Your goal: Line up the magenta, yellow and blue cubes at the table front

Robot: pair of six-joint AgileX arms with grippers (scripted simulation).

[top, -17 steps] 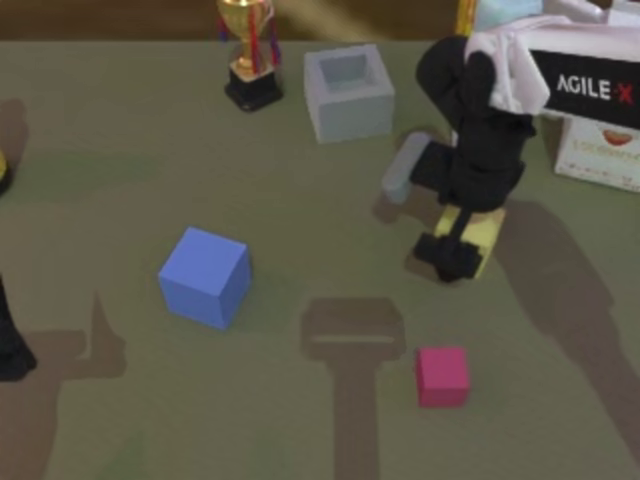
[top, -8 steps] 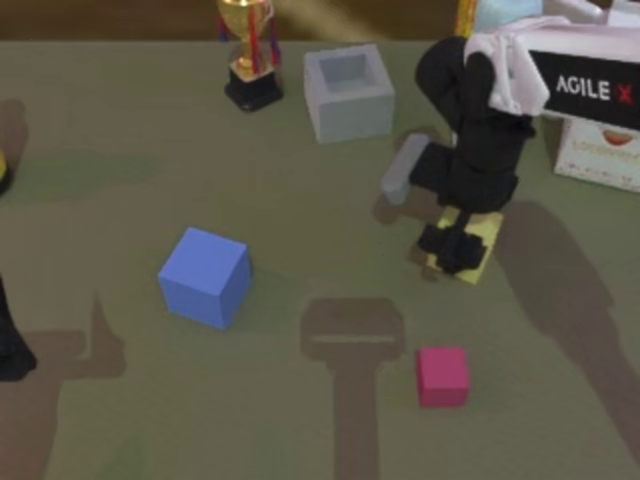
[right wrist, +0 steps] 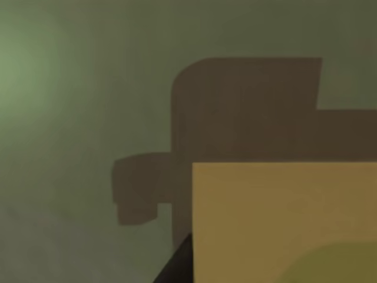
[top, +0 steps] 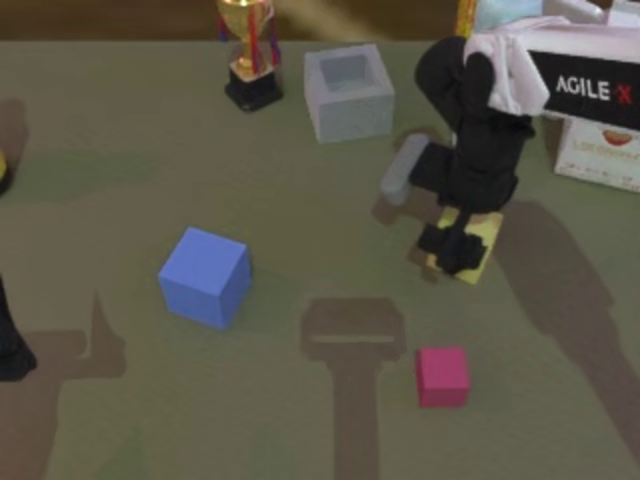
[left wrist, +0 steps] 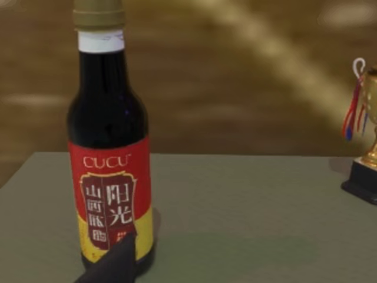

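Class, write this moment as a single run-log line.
right gripper: down over yellow cube, closure unclear | left arm: parked at table's left edge | blue cube, magenta cube: untouched

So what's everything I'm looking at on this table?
blue cube: one, cornflower blue, left of centre.
magenta cube: one, front right.
yellow cube: one, pale yellow, right of centre, under the right gripper.
grey box: one, hollow, back centre.
trophy: one, gold on a black base, back, left of the box.
sauce bottle: one, dark with a red and yellow label, seen from the left wrist.
white carton: one, right edge.
table: one, olive green.
right gripper: black, on the yellow cube.
left gripper: black, parked at the left edge.
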